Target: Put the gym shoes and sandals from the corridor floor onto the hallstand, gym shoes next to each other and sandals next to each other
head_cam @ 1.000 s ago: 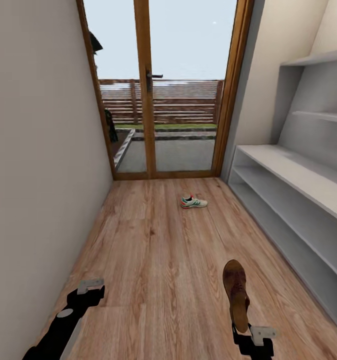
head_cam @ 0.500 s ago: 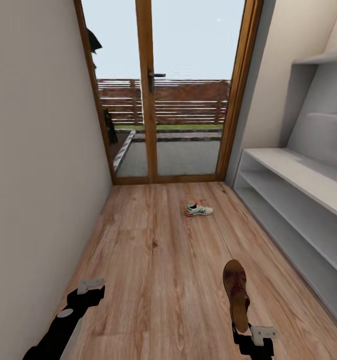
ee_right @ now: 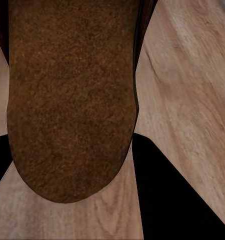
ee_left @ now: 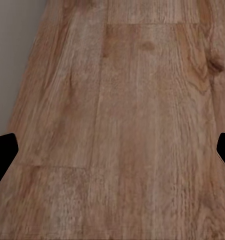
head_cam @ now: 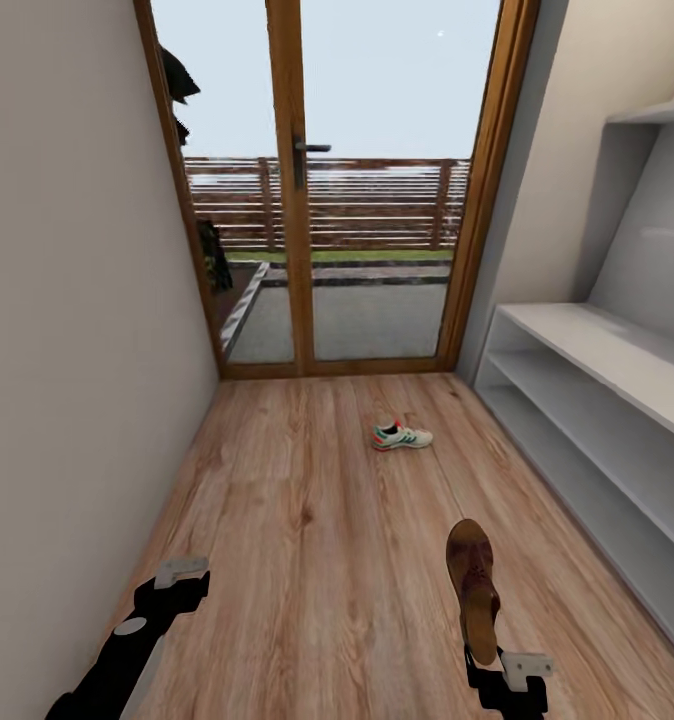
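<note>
My right tool (head_cam: 499, 668) pinches a sandal (head_cam: 473, 587) by one end, the sandal pointing ahead above the floor (head_cam: 307, 540). My left tool (head_cam: 172, 585) is spread, holding nothing. A gym shoe (head_cam: 401, 436) lies on the floor well ahead, the rack (head_cam: 617, 400) to my right.

Brown sandal (head_cam: 473, 588), green-striped white gym shoe (head_cam: 401, 436)

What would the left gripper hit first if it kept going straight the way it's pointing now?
Most likely the corridor floor: the open left gripper looks onto bare wood planks, with nothing between its fingers, though the distance is unclear.
</note>
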Tool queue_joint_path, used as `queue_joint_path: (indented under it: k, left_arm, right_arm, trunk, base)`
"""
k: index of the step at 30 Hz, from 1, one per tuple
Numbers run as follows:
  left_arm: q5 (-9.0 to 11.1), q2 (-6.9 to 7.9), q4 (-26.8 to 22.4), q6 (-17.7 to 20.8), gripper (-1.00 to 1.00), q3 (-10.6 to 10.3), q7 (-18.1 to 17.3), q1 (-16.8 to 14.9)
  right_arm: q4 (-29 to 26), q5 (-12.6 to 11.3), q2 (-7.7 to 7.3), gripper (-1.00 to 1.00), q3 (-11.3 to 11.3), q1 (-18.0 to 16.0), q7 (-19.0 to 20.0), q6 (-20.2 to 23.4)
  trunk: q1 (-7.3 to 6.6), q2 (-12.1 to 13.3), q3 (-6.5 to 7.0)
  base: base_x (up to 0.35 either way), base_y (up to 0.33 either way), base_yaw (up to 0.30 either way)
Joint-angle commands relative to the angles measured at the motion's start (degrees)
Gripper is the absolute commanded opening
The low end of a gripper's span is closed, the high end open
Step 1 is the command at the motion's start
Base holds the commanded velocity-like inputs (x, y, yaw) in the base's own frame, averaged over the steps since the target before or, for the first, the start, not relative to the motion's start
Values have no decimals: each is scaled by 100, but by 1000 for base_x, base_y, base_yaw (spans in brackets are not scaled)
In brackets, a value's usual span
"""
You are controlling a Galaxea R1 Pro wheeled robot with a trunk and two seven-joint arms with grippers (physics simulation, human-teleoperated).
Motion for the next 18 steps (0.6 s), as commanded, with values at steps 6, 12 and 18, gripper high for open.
queue_joint_path:
  k: [6,12,18]
  left_arm:
    - [2,1,-9,31,100,-4,17,-1]
    - [2,1,-9,30,100,-4,17,-1]
    - [2,1,-9,27,100,-4,17,-1]
  right_arm:
    - [2,-17,0,-100,-2,-3,-1,-15]
    - [2,-17,0,-100,-2,-3,-1,-10]
    - [2,-17,0,-100,-2,-3,-1,-10]
  trunk:
    - [2,-2,-5]
    - [2,-2,-5]
    - [2,-2,-5]
  base:
    - [339,0,-1]
    - [339,39,-134]
    - [325,123,-269]
